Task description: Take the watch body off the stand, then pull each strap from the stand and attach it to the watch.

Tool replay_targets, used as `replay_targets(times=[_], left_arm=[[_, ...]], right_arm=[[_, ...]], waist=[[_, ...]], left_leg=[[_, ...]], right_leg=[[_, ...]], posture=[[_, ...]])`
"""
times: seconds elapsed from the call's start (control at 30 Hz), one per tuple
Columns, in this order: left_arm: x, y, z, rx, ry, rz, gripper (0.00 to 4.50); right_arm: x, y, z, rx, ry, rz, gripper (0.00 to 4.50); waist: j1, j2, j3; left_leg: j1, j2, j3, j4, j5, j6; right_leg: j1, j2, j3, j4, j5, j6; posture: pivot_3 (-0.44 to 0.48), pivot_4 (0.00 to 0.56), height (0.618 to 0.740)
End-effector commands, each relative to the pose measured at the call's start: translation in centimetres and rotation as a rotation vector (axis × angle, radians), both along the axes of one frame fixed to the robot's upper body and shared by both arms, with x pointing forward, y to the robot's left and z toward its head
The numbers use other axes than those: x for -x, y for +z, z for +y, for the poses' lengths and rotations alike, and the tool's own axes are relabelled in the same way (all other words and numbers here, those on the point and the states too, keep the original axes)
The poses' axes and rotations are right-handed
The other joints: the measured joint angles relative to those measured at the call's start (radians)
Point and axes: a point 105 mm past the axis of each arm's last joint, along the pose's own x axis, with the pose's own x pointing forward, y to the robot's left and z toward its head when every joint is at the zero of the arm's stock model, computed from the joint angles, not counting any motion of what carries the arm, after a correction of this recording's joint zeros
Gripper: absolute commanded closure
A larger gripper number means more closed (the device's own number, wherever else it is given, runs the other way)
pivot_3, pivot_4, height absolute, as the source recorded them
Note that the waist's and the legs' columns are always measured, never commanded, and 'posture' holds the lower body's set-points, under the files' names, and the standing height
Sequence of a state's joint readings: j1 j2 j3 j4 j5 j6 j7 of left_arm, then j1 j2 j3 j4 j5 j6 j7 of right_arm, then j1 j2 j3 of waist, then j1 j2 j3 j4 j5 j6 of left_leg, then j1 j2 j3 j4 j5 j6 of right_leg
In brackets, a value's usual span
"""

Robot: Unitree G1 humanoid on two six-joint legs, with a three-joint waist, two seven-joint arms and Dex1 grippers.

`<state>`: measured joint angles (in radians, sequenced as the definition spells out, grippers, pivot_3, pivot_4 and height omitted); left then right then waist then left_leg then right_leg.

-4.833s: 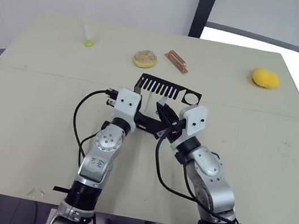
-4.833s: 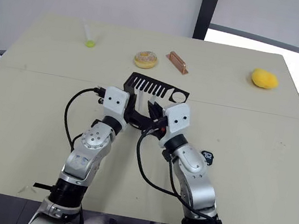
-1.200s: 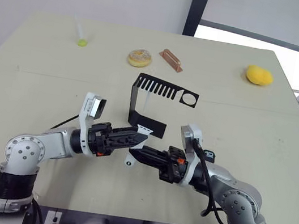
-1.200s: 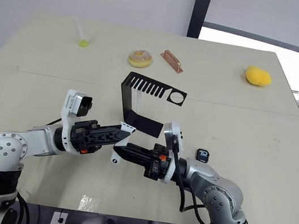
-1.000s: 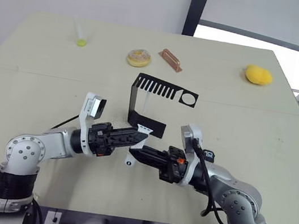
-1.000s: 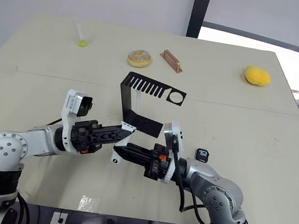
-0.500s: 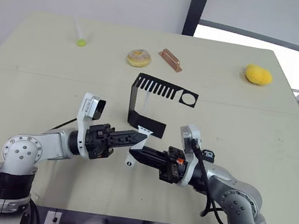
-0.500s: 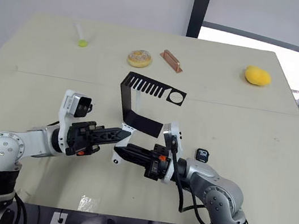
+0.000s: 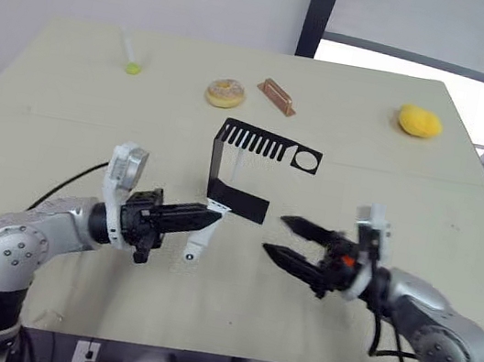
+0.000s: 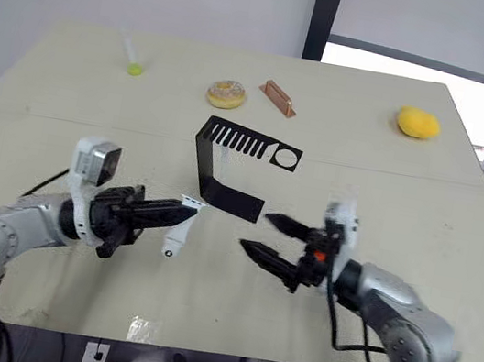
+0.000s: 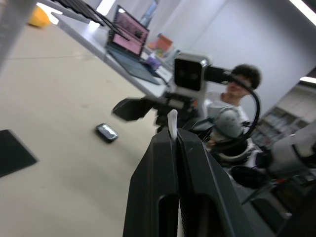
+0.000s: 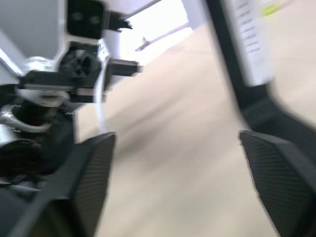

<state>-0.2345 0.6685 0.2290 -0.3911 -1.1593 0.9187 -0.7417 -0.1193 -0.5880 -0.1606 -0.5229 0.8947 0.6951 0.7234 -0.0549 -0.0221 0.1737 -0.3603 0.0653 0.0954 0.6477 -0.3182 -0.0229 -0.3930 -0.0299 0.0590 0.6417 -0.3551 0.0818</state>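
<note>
Left hand (image 9: 210, 217) is closed on a white strap (image 9: 198, 241), pinching its top end so it hangs just above the counter (image 9: 63, 142), near-left of the stand (image 9: 246, 169). Right hand (image 9: 283, 238) is open and empty, fingers spread, right of the strap. Stand sits mid-counter. Watch body (image 11: 106, 132) lies on the counter beside the right arm.

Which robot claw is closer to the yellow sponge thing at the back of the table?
The right claw. It hangs open over the table's near right side, the lumpy yellow sponge far behind it. The left claw, shut on a slim white strap, is further left.
</note>
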Motion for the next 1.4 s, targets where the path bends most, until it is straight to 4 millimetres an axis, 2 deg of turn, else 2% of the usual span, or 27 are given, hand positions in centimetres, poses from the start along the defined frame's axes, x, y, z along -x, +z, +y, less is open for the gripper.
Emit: replay_targets(times=[0.03, 0.1, 0.23, 0.3, 0.37, 0.5, 0.6, 0.67, 0.8, 1.0, 1.1, 1.2, 1.3, 1.4], left_arm=[[-0.7, -0.1, 3.3, -0.131, 0.163, -0.169, 4.50], [-1.4, -0.5, 5.8, -0.208, 0.274, -0.228, 4.50], [-2.5, -0.6, 10.9, -0.338, 0.496, -0.317, 4.50], [-2.8, -0.3, 12.7, -0.342, 0.591, -0.327, 4.50], [-2.9, -0.3, 13.8, -0.364, 0.642, -0.346, 4.50], [-2.4, -1.0, 16.5, -0.439, 0.708, -0.370, 4.50], [-2.3, -1.1, 16.8, -0.440, 0.707, -0.370, 4.50], [-2.3, -1.3, 16.1, -0.434, 0.674, -0.370, 4.50], [-2.7, -1.1, 13.9, -0.415, 0.582, -0.392, 4.50], [-1.6, -1.7, 8.4, -0.474, 0.265, -0.460, 4.50], [-1.1, -1.5, 5.7, -0.466, 0.102, -0.507, 4.50], [-0.5, -1.1, 3.2, -0.463, -0.064, -0.557, 4.50], [0.0, -0.9, 0.6, -0.475, -0.249, -0.601, 4.50], [0.4, -0.9, -1.1, -0.496, -0.361, -0.607, 4.50]], right_arm=[[0.2, 1.2, -4.5, 0.172, -0.186, -0.215, 0.03], [0.7, 0.9, -7.4, 0.292, -0.290, -0.292, 0.03], [1.9, 1.3, -14.3, 0.362, -0.636, -0.376, 0.03], [2.9, 1.0, -16.8, 0.417, -0.738, -0.394, 0.03], [3.8, 0.6, -18.8, 0.448, -0.824, -0.396, 0.03], [7.7, -1.9, -22.7, 0.566, -0.982, -0.337, 0.03], [9.7, -2.9, -25.3, 0.564, -1.116, -0.283, 0.03], [10.1, -3.2, -25.8, 0.557, -1.136, -0.271, 0.03], [9.2, -3.4, -24.3, 0.500, -1.103, -0.275, 0.03], [6.8, -2.5, -18.0, 0.347, -1.021, -0.261, 0.03], [5.6, -1.9, -14.8, 0.297, -1.012, -0.247, 0.03], [4.8, -2.9, -11.6, 0.328, -0.974, -0.152, 0.03], [3.7, -3.3, -8.2, 0.245, -0.940, -0.081, 0.03], [3.0, -3.9, -7.3, 0.256, -0.962, -0.035, 0.03]], waist=[[0.002, 0.000, 0.000], [0.005, 0.001, 0.001], [0.010, 0.001, 0.000], [0.011, 0.001, 0.000], [0.011, 0.001, 0.001], [0.011, 0.001, 0.000], [0.010, 0.001, 0.000], [0.007, 0.001, 0.000], [-0.004, 0.001, 0.000], [-0.004, 0.004, 0.000], [-0.002, 0.004, 0.000], [0.001, 0.003, 0.000], [0.002, 0.002, -0.001], [0.000, 0.001, -0.001]], left_leg=[[0.000, 0.000, 0.000, 0.000, 0.000, 0.000], [0.000, 0.000, 0.000, -0.002, 0.000, 0.000], [0.000, 0.000, 0.001, -0.002, 0.000, 0.000], [0.000, 0.000, 0.001, -0.002, -0.001, 0.002], [0.000, 0.000, 0.002, -0.002, -0.002, 0.002], [0.002, 0.000, 0.002, -0.005, -0.003, 0.002], [0.004, 0.000, 0.003, -0.010, -0.003, 0.002], [0.005, 0.000, 0.004, -0.011, -0.003, 0.003], [0.008, -0.001, 0.004, -0.016, -0.001, 0.003], [0.008, 0.001, 0.004, -0.018, 0.001, 0.000], [0.008, 0.001, 0.004, -0.017, 0.003, -0.002], [0.008, 0.000, 0.003, -0.015, 0.003, -0.002], [0.007, 0.000, 0.003, -0.015, 0.005, -0.005], [0.006, 0.000, 0.002, -0.013, 0.005, -0.006]], right_leg=[[0.000, 0.000, 0.000, 0.000, 0.000, 0.000], [0.000, 0.001, 0.000, -0.003, 0.000, -0.001], [0.001, 0.000, 0.000, -0.004, 0.000, 0.000], [0.001, 0.000, 0.000, -0.005, 0.000, 0.000], [0.001, 0.000, 0.001, -0.005, 0.000, 0.000], [0.001, -0.001, 0.001, -0.005, 0.000, 0.000], [0.001, -0.001, 0.001, -0.005, -0.001, -0.001], [0.002, -0.002, 0.001, -0.005, -0.001, -0.001], [0.003, -0.003, 0.001, -0.004, 0.001, -0.003], [0.001, 0.000, 0.001, -0.001, 0.001, -0.005], [0.000, 0.000, 0.001, 0.001, 0.001, -0.005], [0.000, 0.000, 0.001, 0.002, 0.001, -0.005], [-0.001, 0.000, 0.001, 0.002, 0.001, -0.005], [-0.001, 0.001, 0.002, 0.002, 0.001, -0.005]], posture=[[0.000, 0.150, 0.740], [0.000, 0.150, 0.740], [0.000, 0.150, 0.740], [0.000, 0.150, 0.740], [0.000, 0.150, 0.740], [0.000, 0.150, 0.740], [0.000, 0.150, 0.740], [0.000, 0.150, 0.740], [0.000, 0.150, 0.740], [0.000, 0.150, 0.740], [0.000, 0.150, 0.740], [0.000, 0.150, 0.740], [0.000, 0.150, 0.740], [0.000, 0.150, 0.740]])
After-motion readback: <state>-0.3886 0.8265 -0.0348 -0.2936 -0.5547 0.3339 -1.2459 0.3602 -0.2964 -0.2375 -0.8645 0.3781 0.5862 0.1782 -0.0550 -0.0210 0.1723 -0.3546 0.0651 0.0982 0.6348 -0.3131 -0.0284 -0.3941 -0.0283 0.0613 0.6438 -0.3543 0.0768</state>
